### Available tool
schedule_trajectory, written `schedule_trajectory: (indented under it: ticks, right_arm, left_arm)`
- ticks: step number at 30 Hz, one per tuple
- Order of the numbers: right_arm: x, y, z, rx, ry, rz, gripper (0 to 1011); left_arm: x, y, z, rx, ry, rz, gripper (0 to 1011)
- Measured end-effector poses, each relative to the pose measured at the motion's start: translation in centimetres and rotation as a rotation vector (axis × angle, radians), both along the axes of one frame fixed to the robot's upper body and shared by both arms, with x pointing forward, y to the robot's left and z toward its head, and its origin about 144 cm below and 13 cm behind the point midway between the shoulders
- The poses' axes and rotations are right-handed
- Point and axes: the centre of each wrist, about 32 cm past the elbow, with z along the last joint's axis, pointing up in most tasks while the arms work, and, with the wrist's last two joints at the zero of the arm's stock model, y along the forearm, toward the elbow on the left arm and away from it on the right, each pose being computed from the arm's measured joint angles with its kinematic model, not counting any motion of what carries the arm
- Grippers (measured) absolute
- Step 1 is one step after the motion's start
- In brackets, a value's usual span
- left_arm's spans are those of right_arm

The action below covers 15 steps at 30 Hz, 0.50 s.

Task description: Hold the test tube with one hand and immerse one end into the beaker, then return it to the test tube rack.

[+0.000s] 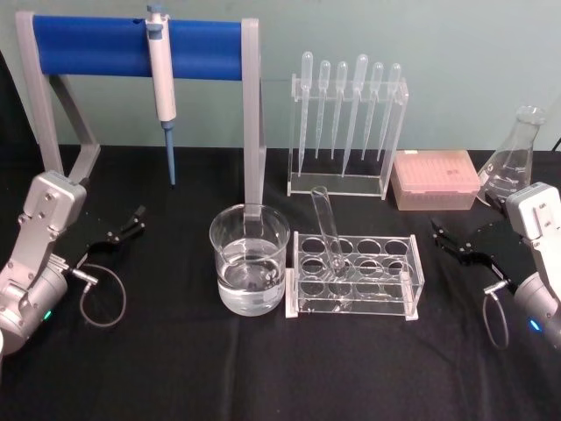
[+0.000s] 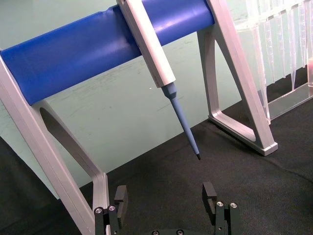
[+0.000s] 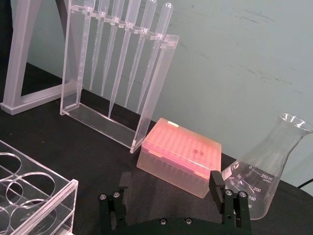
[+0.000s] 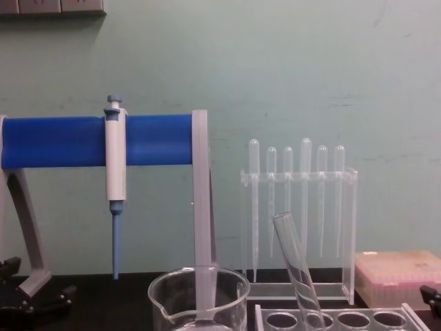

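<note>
On a matte black surface [image 1: 263, 377] before a pale green wall, one round-bottomed clear glass test tube [image 1: 326, 219] leans tilted in a transparent acrylic rack [image 1: 386, 294] pierced by two rows of round holes. The tube's open rim points up, and it stands just beside one wide glass beaker [image 1: 249, 263] with a pouring spout, partly filled with clear liquid. The left pincer [image 1: 130, 225] sits low at the surface's left side, its black fingers spread wide, holding and touching nothing. The right pincer [image 1: 443, 237], at the right side and well apart from the rack, is likewise spread and empty. Behind stand six slim plastic pipettes [image 1: 351, 114] with bulb tops, hung in a clear stand, one white-and-blue micropipette [image 1: 161, 83] hooked on a smooth blue bar [image 1: 96, 46] in a grey frame, one translucent pink tip box [image 1: 436, 180], and one conical glass flask [image 1: 513, 162].
</note>
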Motion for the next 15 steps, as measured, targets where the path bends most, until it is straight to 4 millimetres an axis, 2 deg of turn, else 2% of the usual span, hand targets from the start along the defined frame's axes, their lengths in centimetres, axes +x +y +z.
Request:
schedule_trajectory:
  ticks: [15]
  right_arm:
    - [0.0, 0.0, 0.0, 0.0, 0.0, 0.0, 1003]
  left_arm:
    - [0.0, 0.0, 0.0, 0.0, 0.0, 0.0, 1000]
